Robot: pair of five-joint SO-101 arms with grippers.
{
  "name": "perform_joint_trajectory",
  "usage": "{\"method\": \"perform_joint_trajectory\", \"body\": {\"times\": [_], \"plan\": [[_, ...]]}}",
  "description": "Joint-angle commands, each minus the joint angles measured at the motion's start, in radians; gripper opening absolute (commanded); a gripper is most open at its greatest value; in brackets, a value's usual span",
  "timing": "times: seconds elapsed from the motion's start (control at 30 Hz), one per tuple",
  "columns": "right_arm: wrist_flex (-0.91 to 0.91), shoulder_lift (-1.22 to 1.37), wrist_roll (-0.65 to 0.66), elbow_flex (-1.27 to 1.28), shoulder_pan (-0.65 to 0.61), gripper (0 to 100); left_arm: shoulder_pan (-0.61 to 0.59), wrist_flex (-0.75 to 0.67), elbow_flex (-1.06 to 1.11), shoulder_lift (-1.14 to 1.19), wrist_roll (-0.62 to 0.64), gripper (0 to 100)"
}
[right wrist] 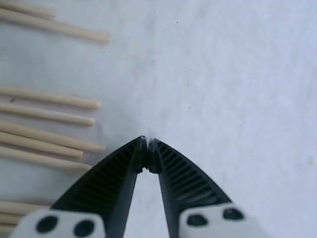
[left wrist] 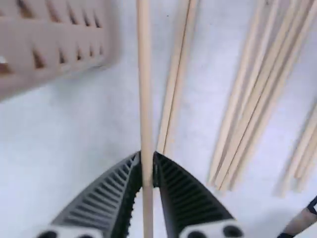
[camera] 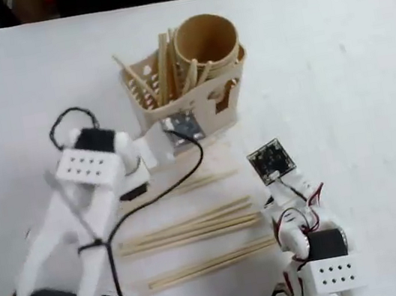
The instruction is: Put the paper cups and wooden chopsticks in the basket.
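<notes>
The cream slotted basket [camera: 191, 107] stands at the table's middle back, with a brown paper cup [camera: 206, 39] and several wooden chopsticks [camera: 162, 70] upright in it. More chopsticks [camera: 189, 231] lie in loose rows on the table in front of it. My left gripper [left wrist: 147, 156] is shut on one chopstick [left wrist: 144, 74], close to the basket's wall [left wrist: 54, 39], with a pair of chopsticks [left wrist: 174, 94] lying alongside. The left arm [camera: 87, 166] reaches in from the left. My right gripper [right wrist: 147, 142] is shut on nothing, low over bare table beside the chopstick ends [right wrist: 64, 101].
The right arm [camera: 313, 243] stands at the front right, its camera board [camera: 270, 160] pointing toward the basket. A black cable [camera: 152, 193] trails from the left arm across the chopsticks. White table [camera: 356, 91] stretches to the right.
</notes>
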Motion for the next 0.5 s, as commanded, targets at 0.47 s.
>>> {"method": "perform_joint_trajectory", "body": {"times": [0.47], "plan": [[-0.022,-0.007,0.009,-0.006,-0.004,1.8,0.189,0.015,-0.473,-0.536,0.46,2]]}}
